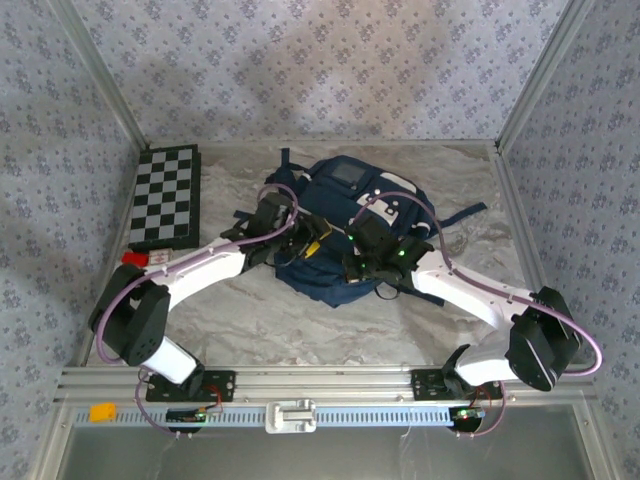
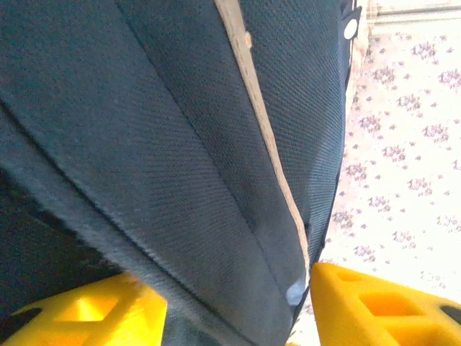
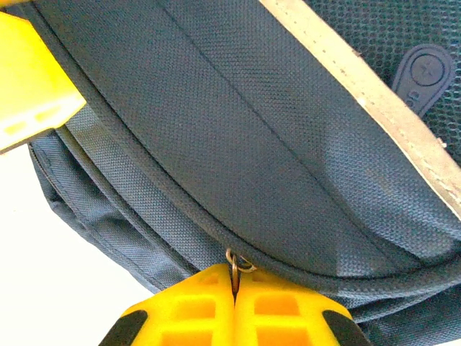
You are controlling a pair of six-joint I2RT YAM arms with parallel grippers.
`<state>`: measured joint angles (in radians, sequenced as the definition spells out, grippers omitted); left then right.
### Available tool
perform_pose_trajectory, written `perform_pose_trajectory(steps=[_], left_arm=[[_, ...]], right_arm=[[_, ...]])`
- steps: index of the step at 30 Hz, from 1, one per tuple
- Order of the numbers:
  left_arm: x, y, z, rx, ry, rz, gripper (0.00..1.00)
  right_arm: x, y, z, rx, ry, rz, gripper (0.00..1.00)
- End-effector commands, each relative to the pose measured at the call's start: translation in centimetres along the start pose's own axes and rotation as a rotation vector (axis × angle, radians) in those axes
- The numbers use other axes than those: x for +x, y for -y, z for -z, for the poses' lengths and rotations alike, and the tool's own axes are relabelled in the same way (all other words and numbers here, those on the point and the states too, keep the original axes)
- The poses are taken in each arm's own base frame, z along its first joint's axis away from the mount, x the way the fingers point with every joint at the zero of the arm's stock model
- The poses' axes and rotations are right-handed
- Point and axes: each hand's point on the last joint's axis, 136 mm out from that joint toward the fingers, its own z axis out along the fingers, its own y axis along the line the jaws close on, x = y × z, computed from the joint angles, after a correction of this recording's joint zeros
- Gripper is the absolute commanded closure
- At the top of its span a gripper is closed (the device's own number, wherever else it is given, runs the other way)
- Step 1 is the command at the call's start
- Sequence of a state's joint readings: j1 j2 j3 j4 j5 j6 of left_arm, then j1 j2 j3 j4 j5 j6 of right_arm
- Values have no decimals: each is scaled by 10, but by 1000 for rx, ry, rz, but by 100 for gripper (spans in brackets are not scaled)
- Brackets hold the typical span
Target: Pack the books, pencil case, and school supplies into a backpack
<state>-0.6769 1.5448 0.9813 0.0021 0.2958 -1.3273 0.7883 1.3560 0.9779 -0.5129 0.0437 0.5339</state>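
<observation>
Lying mid-table, the navy backpack (image 1: pixel 340 215) has both arms reaching onto its near side. The right gripper (image 3: pixel 234 282) is clenched tight on a small metal zip ring (image 3: pixel 237 262) at the seam of the bag. The left gripper (image 2: pixel 238 306) has its yellow fingers (image 2: pixel 378 303) standing apart astride a fold of the fabric beside a pale trim stripe (image 2: pixel 259 122); whether they pinch it I cannot tell. Well to the left, the red pencil case (image 1: pixel 158 259) lies just in front of a chequered board (image 1: pixel 165 195).
</observation>
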Motion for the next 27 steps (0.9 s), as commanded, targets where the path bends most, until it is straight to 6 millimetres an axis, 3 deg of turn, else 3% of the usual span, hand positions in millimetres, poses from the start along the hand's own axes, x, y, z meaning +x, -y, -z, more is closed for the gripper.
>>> perform_pose_trajectory(steps=[1,3,8,13,18,20,21,23,27], left_arm=[[-20,7,-10,-6,82,53,62],[-26,-2,-10,-41,109,46,79],[-38,-12,-2,-78,118,-19,100],[-58,-14,5,-79,70,-116,100],[-65,-15,11,-129,44,-198,100],[-63,-9,11,-106,34,-214,100],[-62,-5,12,-96,25,-227,97],[-60,-4,17,-106,16,-257,82],[-59,-11,35,-152,34,-335,43]], right_arm=[[-2,6,3,42,18,-8,100],[1,14,6,78,17,-18,100],[18,42,12,137,-34,-34,100],[25,81,17,214,-61,-66,100],[8,109,22,320,-32,-90,100],[-5,106,22,297,-3,-93,100],[-11,96,21,252,13,-77,98],[-20,80,24,182,48,-55,82],[-33,83,42,174,119,-80,58]])
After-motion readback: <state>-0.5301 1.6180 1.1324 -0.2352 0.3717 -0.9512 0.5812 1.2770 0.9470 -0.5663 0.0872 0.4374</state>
